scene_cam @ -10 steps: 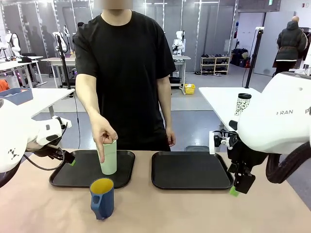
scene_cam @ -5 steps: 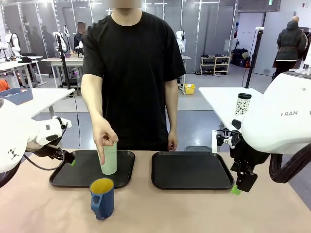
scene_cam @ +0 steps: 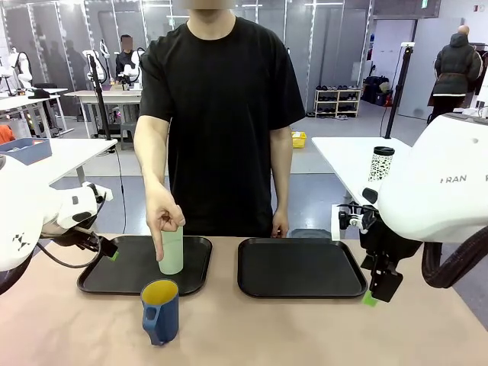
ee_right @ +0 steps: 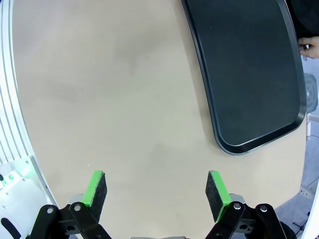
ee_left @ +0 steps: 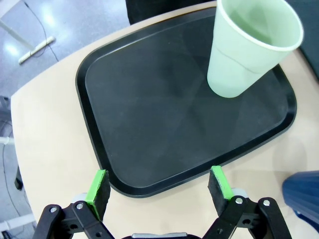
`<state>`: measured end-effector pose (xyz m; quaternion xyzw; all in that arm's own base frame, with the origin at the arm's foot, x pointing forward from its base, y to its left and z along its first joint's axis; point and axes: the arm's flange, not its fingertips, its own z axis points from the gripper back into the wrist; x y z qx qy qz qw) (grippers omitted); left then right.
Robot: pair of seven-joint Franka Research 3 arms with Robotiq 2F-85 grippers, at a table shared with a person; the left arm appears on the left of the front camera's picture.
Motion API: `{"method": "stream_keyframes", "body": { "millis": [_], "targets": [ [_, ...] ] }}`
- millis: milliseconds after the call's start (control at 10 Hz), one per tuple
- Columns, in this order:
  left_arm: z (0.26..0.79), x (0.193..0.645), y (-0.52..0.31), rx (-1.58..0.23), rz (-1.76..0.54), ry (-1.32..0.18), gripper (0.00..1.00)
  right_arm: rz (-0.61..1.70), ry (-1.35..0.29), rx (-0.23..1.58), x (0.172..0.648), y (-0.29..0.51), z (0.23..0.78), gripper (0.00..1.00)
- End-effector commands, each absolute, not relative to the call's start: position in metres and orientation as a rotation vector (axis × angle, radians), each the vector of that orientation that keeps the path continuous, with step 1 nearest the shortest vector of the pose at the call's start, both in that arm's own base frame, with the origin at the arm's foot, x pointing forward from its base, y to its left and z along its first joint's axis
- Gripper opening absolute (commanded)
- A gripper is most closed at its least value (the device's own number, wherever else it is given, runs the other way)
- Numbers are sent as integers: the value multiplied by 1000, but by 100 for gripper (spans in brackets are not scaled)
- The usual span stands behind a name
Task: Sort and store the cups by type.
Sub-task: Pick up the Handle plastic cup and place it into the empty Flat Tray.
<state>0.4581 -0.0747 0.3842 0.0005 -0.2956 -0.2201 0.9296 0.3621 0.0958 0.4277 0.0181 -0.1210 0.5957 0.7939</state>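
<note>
A tall pale green tumbler stands upright on the left black tray, and a person's hand rests on its rim with a finger down its side. A dark blue mug with a yellow inside sits on the table just in front of that tray. My left gripper hovers open at the tray's left edge. In the left wrist view it stands open over the tray's near rim, well short of the tumbler. My right gripper hangs open beside the right tray; between its fingers there is bare table.
The right black tray carries nothing, and the person's other hand hangs past its far edge. A corner of the blue mug shows at the left wrist view's lower right. A white speckled travel cup stands on another table behind.
The person has shifted a little to the right while the hand stays on the tumbler. My right gripper has moved slightly right. The left arm is still.
</note>
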Motion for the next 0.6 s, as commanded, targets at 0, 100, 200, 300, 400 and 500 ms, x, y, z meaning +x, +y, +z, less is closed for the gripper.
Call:
{"method": "stream_keyframes", "body": {
  "millis": [0,100,200,300,400,500],
  "targets": [
    [393,464,-47,72,-617,-593,100,1252,-263,23,359,98,422,100],
    [400,464,-37,54,-755,-574,100,1252,-263,23,359,98,422,100],
    [404,465,-25,136,-890,-510,100,1252,-263,23,359,98,422,100],
    [408,463,-18,191,-999,-454,100,1252,-263,23,359,98,422,100],
    [410,460,-16,193,-1127,-403,100,1252,-263,23,359,98,422,100],
    [412,456,-14,202,-1218,-342,100,1252,-263,23,359,98,422,100]
  ]
}}
